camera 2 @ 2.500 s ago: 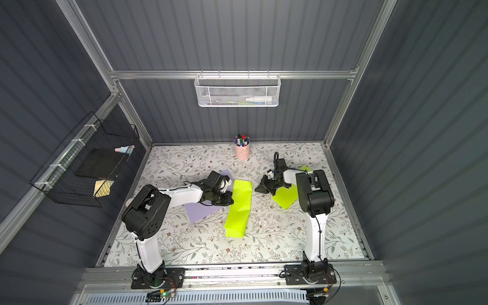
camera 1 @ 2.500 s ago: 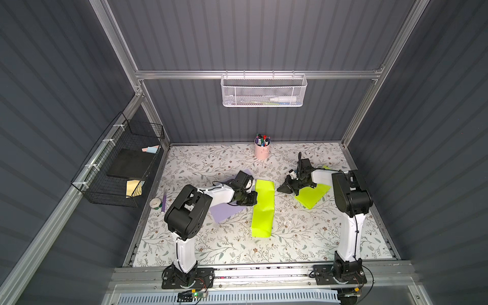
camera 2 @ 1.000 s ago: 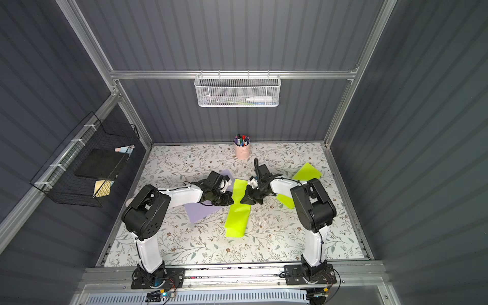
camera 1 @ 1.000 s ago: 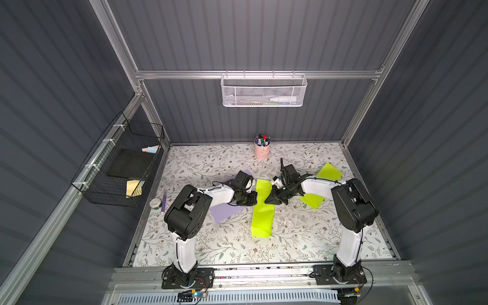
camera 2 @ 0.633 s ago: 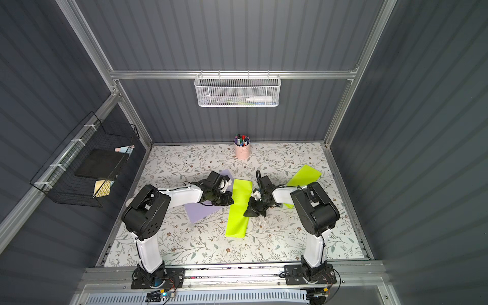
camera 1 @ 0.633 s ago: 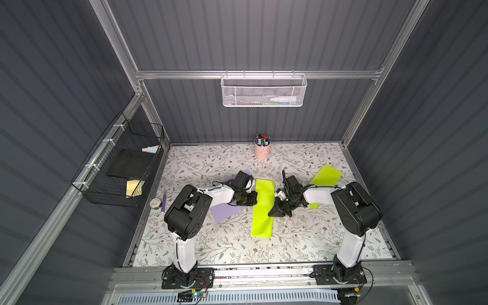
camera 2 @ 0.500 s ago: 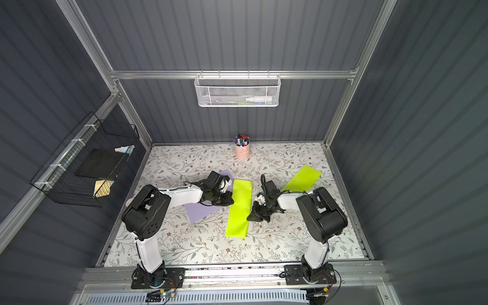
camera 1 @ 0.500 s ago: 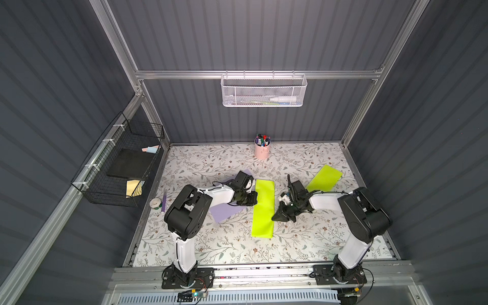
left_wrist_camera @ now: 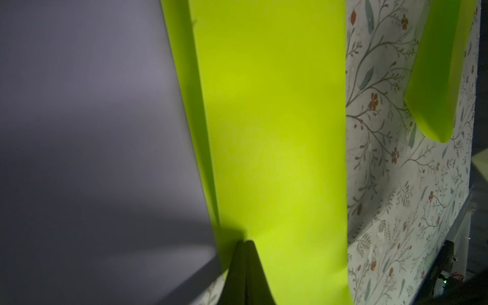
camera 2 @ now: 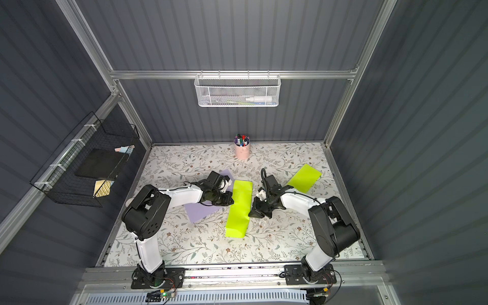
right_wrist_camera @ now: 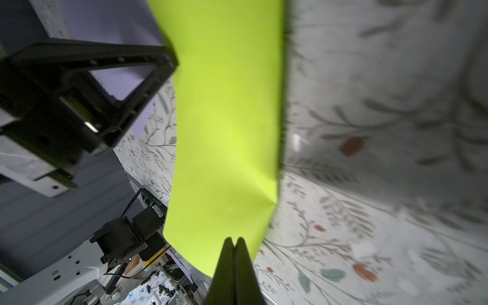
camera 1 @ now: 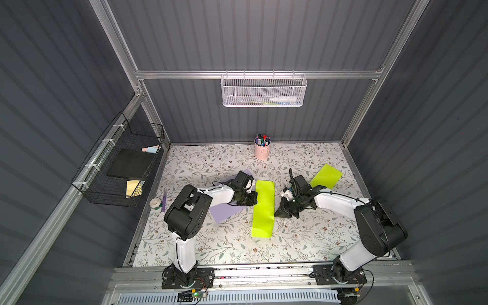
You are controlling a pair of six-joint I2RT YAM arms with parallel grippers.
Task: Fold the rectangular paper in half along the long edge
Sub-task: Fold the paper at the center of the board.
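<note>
The rectangular paper [camera 1: 262, 208] [camera 2: 239, 208] is lime green and lies at the table's middle as a long narrow strip, one layer over another. In the left wrist view the lower layer shows along one long edge of the paper [left_wrist_camera: 277, 132]. My left gripper [camera 1: 254, 198] [camera 2: 231, 198] [left_wrist_camera: 245, 241] is shut, its tip resting on the strip's left edge a little beyond the middle. My right gripper [camera 1: 277, 214] [camera 2: 250, 214] [right_wrist_camera: 233, 239] is also shut, with its tip at the strip's right edge, about halfway along the paper [right_wrist_camera: 227, 118].
A second lime sheet [camera 1: 326, 176] lies at the back right, and a purple sheet [camera 1: 224, 210] sits under my left arm. A pink pen cup [camera 1: 262, 151] stands at the back. A tape roll [camera 1: 155, 202] and a pen [camera 1: 163, 202] lie by the left wall's black wire basket [camera 1: 124, 169].
My right gripper left the second lime sheet, which ended up farther back right, came over the strip, moved toward the front, then slightly back and right to the strip's edge. The left arm stayed put.
</note>
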